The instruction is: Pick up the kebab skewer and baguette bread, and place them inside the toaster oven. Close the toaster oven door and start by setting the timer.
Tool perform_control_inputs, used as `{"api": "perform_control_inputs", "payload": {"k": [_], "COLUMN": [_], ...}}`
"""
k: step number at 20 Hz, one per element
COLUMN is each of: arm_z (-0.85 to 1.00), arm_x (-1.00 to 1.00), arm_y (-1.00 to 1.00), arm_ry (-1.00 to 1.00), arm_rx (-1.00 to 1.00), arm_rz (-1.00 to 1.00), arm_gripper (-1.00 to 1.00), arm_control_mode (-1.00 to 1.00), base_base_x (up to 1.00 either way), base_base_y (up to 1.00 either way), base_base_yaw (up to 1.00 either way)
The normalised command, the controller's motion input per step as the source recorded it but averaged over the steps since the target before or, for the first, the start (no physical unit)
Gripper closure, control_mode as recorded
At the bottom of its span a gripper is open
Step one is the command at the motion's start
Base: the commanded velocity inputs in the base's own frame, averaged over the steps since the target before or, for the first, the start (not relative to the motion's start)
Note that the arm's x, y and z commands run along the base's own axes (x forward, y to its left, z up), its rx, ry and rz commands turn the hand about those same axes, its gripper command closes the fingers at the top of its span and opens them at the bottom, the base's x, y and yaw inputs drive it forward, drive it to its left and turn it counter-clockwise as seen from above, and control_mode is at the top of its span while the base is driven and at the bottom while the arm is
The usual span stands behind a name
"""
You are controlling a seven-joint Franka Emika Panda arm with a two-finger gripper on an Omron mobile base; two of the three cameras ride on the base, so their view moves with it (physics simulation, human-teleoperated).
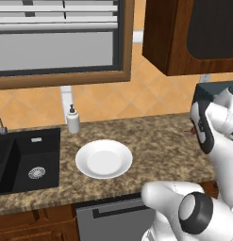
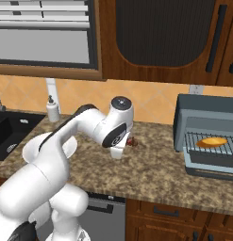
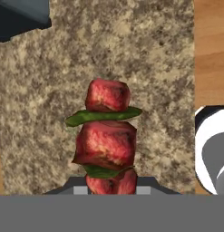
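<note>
Holding the kebab skewer (image 3: pixel 106 145) between its jaws, the gripper (image 3: pixel 111 189) points down at the speckled stone counter (image 3: pixel 131 54). In the hand view the skewer runs up from between the fingertips: red meat chunks with green slices between them, its lowest chunk partly cut off by the finger pads (image 3: pixel 77 186). The stick itself cannot be made out. In the right base view just a small red-brown bit of the skewer (image 2: pixel 131 141) peeks out beside the wrist, the rest hidden by the arm; in the left base view a thin red tip (image 1: pixel 189 131) shows at the arm's edge.

On the right of the counter stands the toaster oven (image 2: pixel 203 110), its door (image 2: pixel 217 173) hanging open and cut off by the picture's edge. The baguette bread (image 2: pixel 212 140) lies on the wire rack inside. Its knobs are out of frame.

A white plate (image 1: pixel 104 158) sits bare on the counter near the black sink (image 1: pixel 23 160), with a soap dispenser (image 1: pixel 73 119) behind it. In the right base view the arm covers most of the plate.
</note>
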Motion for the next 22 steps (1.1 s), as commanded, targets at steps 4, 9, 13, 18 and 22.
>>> {"api": "perform_control_inputs", "payload": {"k": [4, 9, 13, 18, 22], "arm_z": [0.00, 0.00, 0.00, -0.01, 0.00], "arm_x": [0.16, 0.21, 0.30, 0.19, 0.49], "arm_y": [-0.69, -0.71, -0.66, -0.81, -0.77], "arm_ry": [0.00, 0.00, 0.00, 0.00, 0.00], "arm_rx": [0.00, -0.02, -0.04, 0.00, 0.00], "arm_rz": [0.03, -0.05, -0.09, -0.03, 0.00], "arm_gripper": [1.00, 1.00, 1.00, 1.00, 1.00], "arm_control_mode": [-1.00, -1.00, -1.00, -1.00, -1.00], "base_base_x": [0.00, 0.00, 0.00, 0.00, 0.00], "base_base_y": [0.00, 0.00, 0.00, 0.00, 0.00], "base_base_yaw": [0.00, 0.00, 0.00, 0.00, 0.00]}}
